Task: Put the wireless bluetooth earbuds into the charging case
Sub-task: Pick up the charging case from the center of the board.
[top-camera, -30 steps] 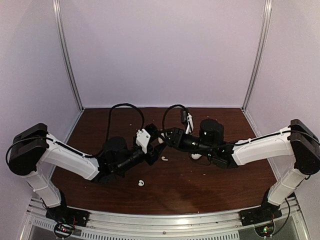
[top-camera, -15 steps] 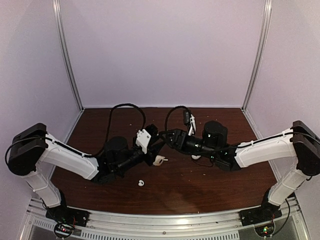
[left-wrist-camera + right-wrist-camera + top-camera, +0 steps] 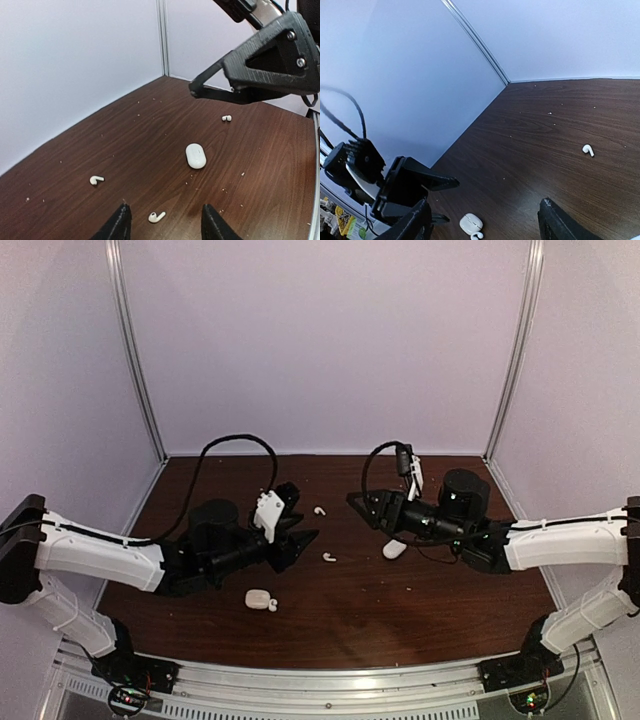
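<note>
Closest to the near edge of the counter, left of centre, lies a white case with one earbud touching its side; whether this case is open I cannot tell. Past it, around the counter's middle, the left end effector has its jaws apart and empty, and a second earbud lies on the wood just ahead of its tips. A closed case rests right of centre, beside the right arm. The right end effector is also spread, gripping nothing. A third earbud lies nearer the far edge, and a fourth earbud sits beyond the closed case.
</note>
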Motion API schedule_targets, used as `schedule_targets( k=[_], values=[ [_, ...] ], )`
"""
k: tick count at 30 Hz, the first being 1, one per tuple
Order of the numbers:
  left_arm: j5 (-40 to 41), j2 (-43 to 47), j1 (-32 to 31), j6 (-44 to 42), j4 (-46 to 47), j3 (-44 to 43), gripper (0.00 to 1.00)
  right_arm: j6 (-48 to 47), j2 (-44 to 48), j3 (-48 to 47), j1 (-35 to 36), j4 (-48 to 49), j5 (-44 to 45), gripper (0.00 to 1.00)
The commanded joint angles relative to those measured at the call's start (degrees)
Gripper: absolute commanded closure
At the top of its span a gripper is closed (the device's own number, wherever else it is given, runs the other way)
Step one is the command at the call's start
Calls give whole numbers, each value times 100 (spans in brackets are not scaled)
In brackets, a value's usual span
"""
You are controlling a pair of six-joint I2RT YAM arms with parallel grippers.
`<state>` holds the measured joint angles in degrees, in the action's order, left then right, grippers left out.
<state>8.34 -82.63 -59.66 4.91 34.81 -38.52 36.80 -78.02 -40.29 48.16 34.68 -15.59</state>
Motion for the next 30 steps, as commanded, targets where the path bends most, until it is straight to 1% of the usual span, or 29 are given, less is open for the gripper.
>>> schedule_targets(
  k=[1, 3, 4, 7, 11, 13, 14, 16, 19, 22, 30],
  values=[
    [-341, 597, 175, 817, -1188, 395, 47, -811, 242, 254, -105, -842, -137, 26],
    [-399, 813, 213, 1040, -1709, 505, 39, -834, 275, 393, -162, -766, -311, 26],
    [-385, 905, 248, 1190, -2010, 507, 37, -837, 274, 428, -180, -744, -397, 26],
    [-332, 1124, 367, 1799, -2880, 493, 36, -866, 232, 457, -210, -739, -600, 26],
    [238, 1414, 377, 2954, -4217, 442, 33, -865, 191, 476, -219, -748, -700, 26],
    [384, 1471, 380, 3460, -4715, 421, 33, -890, 184, 478, -219, -783, -682, 26],
    [378, 1480, 381, 3726, -4864, 428, 33, -901, 178, 465, -226, -805, -673, 26],
    [276, 1459, 380, 3994, -5039, 477, 33, -932, 160, 442, -236, -866, -665, 26],
    [205, 1368, 311, 4210, -5269, 506, 33, -985, 155, 423, -258, -941, -652, 25],
    [348, 1248, 161, 4403, -5601, 452, 33, -973, 164, 458, -306, -922, -672, 26],
    [519, 790, 45, 4452, -5643, 378, 36, -883, 162, 557, -412, -759, -782, 25]
  ],
)
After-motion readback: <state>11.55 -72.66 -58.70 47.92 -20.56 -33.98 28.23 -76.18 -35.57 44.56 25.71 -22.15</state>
